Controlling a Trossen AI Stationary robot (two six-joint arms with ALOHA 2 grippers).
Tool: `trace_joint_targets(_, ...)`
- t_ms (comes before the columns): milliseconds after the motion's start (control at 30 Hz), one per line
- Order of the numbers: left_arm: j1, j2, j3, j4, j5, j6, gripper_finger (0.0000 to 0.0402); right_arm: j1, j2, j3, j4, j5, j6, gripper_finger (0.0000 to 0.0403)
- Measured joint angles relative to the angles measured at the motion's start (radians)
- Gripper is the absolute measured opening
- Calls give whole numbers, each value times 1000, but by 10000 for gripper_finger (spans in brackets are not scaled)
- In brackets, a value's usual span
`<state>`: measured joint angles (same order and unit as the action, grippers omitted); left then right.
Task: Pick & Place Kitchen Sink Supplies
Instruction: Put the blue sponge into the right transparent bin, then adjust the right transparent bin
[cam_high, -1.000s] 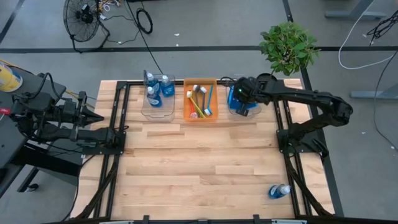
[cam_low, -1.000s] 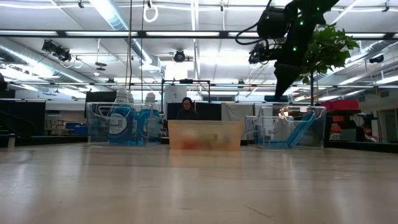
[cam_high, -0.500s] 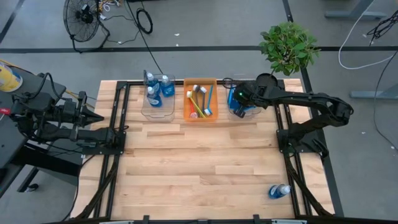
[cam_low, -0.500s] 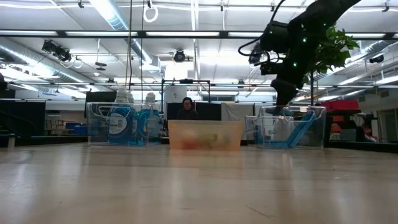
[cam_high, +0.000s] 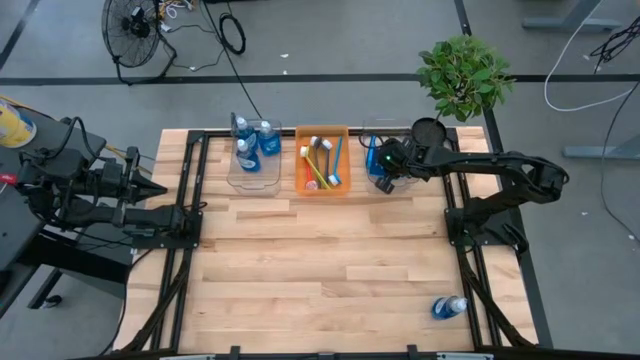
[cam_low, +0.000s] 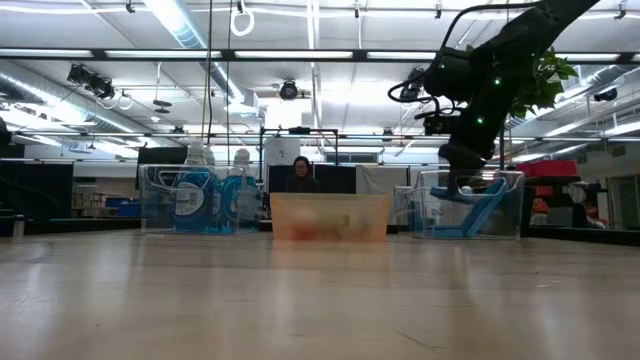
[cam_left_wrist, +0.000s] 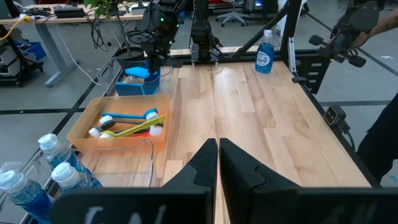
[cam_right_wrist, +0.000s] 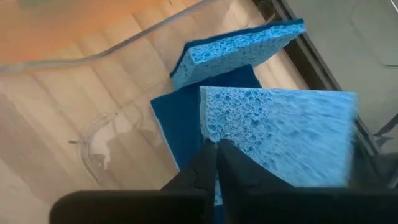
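Sponges (cam_right_wrist: 273, 134): flat blue rectangular pieces, stacked in the clear bin (cam_high: 385, 165) at the far right of the bench's (cam_high: 320, 270) back row. Right wrist view shows at least three, overlapping and leaning at different angles; the nearest has its porous face toward the camera, at the fingertips. From the low view (cam_low: 480, 210) one leans diagonally inside the bin.

Handling (judgement): light, soft, compressible, rough enough not to slip. Best taken by pinching across the thin dimension near the middle of a long edge; a corner grip would let it flop.

Right gripper (cam_right_wrist: 216, 163): inside the sponge bin, fingers nearly shut on the edge of the nearest sponge.

Remaining loose item: a clear bottle with blue contents (cam_high: 449, 307) lying on its side near the bench's front right corner, long axis roughly across the bench, cap end toward the right. Likely heavier, smooth, prone to rolling; grip across the body.

Left gripper (cam_left_wrist: 219, 163): closed and empty, parked off the bench's left edge.
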<state>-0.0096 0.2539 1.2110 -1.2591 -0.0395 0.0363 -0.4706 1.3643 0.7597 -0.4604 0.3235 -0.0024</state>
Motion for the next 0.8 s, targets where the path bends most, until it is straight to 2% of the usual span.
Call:
trace_joint_targets(167, 0, 0, 0, 0, 0, 0, 23, 0, 0, 0, 5, 0, 12, 50)
trace_joint_targets(533, 0, 0, 0, 0, 0, 0, 23, 7, 0, 0, 10, 1, 22, 168)
trace_joint_targets(633, 0, 0, 0, 0, 0, 0, 23, 23, -1, 0, 13, 1, 22, 185)
trace_joint_targets(800, 0, 0, 0, 0, 0, 0, 23, 90, -8, 0, 23, -29, 74, 191)
